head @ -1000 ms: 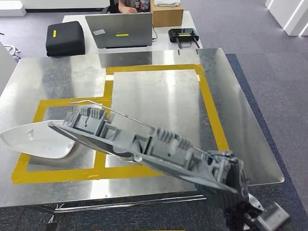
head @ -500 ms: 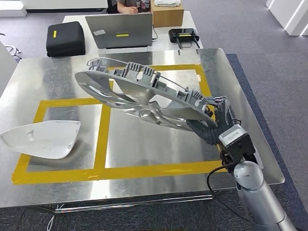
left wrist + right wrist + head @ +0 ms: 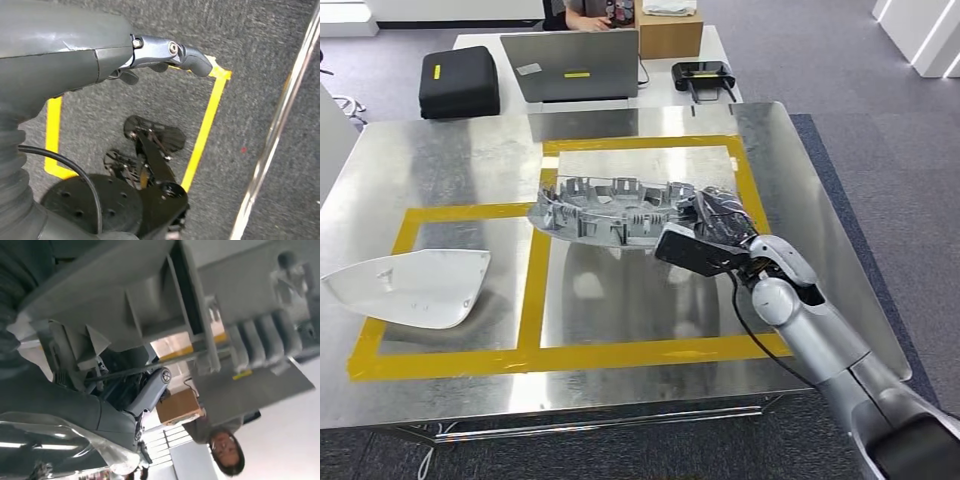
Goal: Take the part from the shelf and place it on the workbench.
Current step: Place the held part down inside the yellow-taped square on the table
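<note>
Item: part [image 3: 614, 212], grey ribbed moulding, mid-frame, low over the counter [image 3: 456, 160]. I judge it light, stiff, long enough to lever; ribs give purchase. My right hand [image 3: 716, 232] grips its right end. Left hand [image 3: 166, 52] hangs, fingers apart, holding nothing.

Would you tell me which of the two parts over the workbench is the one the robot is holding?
The grey ribbed part over the right yellow-taped box, held by the right hand. The smooth white part lies untouched at the workbench's left.
</note>
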`<state>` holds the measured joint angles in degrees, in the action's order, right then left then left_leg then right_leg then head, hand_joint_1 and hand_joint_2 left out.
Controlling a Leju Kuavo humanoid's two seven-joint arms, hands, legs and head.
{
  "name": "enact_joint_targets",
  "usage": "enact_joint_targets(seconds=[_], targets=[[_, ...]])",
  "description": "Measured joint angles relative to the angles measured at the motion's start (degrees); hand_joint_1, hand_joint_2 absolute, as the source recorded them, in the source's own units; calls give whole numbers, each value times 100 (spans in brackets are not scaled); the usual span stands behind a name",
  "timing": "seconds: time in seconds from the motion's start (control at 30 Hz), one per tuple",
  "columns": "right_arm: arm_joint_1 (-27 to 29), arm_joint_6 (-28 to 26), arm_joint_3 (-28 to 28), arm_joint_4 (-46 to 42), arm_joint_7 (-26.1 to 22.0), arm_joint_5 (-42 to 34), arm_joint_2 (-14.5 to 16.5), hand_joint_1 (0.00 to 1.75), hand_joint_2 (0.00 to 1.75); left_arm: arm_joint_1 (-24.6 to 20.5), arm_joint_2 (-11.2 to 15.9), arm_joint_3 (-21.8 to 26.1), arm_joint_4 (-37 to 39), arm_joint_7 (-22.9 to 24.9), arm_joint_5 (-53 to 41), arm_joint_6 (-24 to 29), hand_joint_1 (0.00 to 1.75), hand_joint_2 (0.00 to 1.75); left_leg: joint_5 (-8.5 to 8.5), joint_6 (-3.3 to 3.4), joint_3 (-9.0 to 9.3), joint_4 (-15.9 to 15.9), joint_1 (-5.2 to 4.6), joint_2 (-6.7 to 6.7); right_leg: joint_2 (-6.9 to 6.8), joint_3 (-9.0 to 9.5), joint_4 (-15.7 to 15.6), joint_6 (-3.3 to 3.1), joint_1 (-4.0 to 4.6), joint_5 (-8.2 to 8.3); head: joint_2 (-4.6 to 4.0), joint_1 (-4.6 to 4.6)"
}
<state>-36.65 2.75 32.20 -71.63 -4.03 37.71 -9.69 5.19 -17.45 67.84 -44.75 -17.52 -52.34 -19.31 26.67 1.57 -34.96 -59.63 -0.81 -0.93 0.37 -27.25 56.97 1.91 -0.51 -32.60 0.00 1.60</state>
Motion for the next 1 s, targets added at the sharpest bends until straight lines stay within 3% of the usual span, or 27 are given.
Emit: enact_joint_targets(seconds=[0.2,0.33,0.5,0.7,1.0], targets=[[-414,160,751,744,76,525,81,175,175,-230,84,272,444,-148,-200,236,0,175,1,0,1,-1,-1,1,4,-2,0,0,-1,0,0,1],[-662,374,1201,1170,49,766,133,0,0,-282,105,415,539,-152,-302,293,0,175,1,0,7,-1,1,2,5,0,-1,-1,-1,-1,0,1],[-1003,1103,1585,1646,-285,419,155,0,0,-320,146,531,604,-176,-468,435,0,175,3,0,28,0,4,2,5,-14,-1,-2,-1,-3,0,0],[-1353,1436,1879,1968,-619,208,111,0,0,-337,202,705,628,-124,-471,339,0,175,15,-9,59,1,4,3,9,-21,-3,-3,-2,-9,0,1],[-1776,1667,2551,1984,-970,220,-351,0,0,-349,211,1044,637,-43,-600,454,0,175,14,-7,52,-3,-5,-13,-12,0,-4,-1,-7,-8,0,0]])
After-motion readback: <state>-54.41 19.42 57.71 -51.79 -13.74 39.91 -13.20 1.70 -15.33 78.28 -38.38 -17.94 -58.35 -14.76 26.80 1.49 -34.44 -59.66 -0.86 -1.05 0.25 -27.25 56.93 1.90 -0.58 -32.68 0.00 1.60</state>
